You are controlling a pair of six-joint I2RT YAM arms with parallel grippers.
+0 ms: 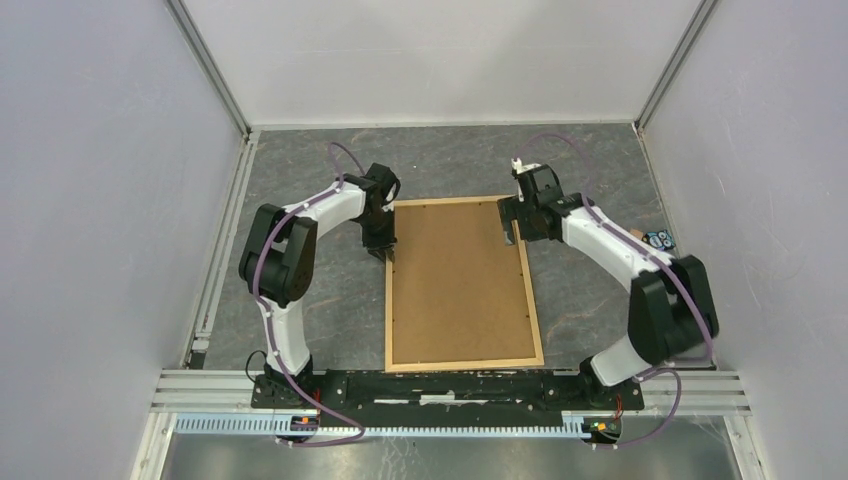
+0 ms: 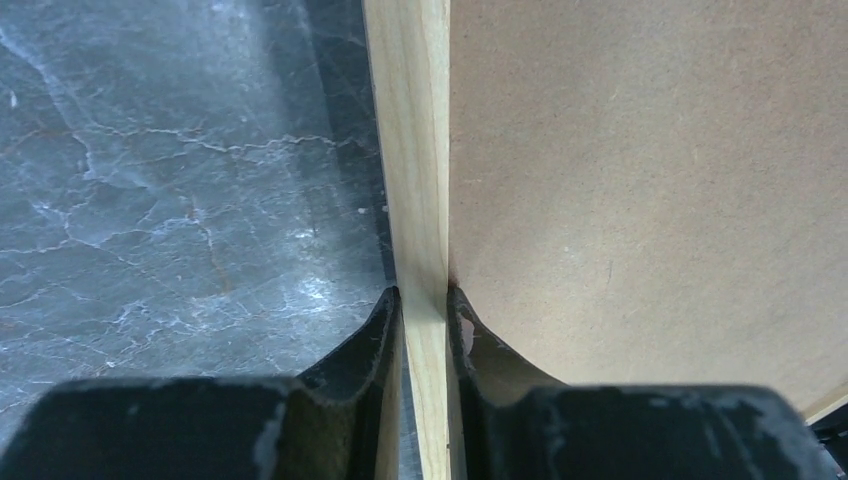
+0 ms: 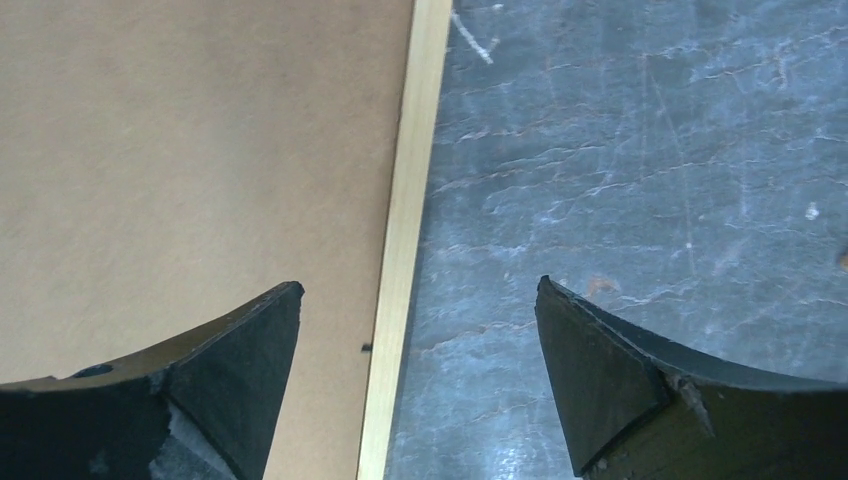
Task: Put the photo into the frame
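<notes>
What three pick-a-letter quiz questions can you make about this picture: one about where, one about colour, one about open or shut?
1. Where is the left pincer?
A. on the frame's left strip
B. up on the wall
C. on the other arm

2. What colour is the board inside the frame?
A. red
B. brown
C. green

3. How is the right pincer?
A. shut tight
B. holding a cup
C. open wide

Answers:
1 A, its fingers squeeze the pale wood strip from both sides.
2 B, plain brown fills the frame.
3 C, its fingers stand far apart with the right strip between them.
</notes>
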